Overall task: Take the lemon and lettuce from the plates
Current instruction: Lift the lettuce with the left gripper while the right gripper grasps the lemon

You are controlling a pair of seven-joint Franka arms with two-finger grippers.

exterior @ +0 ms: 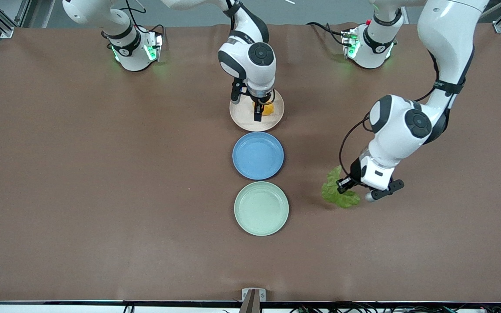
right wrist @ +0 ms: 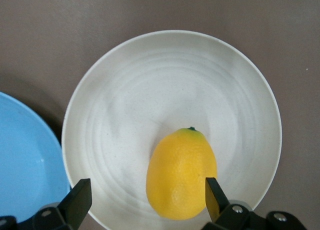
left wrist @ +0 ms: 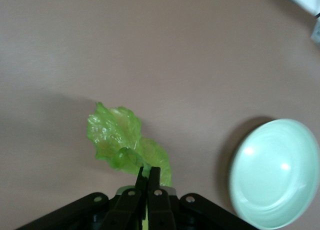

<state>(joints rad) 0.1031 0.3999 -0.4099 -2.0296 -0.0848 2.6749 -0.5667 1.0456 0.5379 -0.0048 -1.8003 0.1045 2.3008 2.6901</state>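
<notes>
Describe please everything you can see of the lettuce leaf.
The lettuce is one ruffled, bright green leaf, glossy like plastic. The left gripper is shut on one end of it, and the rest of the leaf spreads out from the fingers over bare brown table, beside the mint green plate, away from the left arm. It is off every plate.

From the front I see the lemon mostly hidden beneath the right tool. My right wrist view cuts the blue plate at its edge. The left wrist view crops the mint plate.
</notes>
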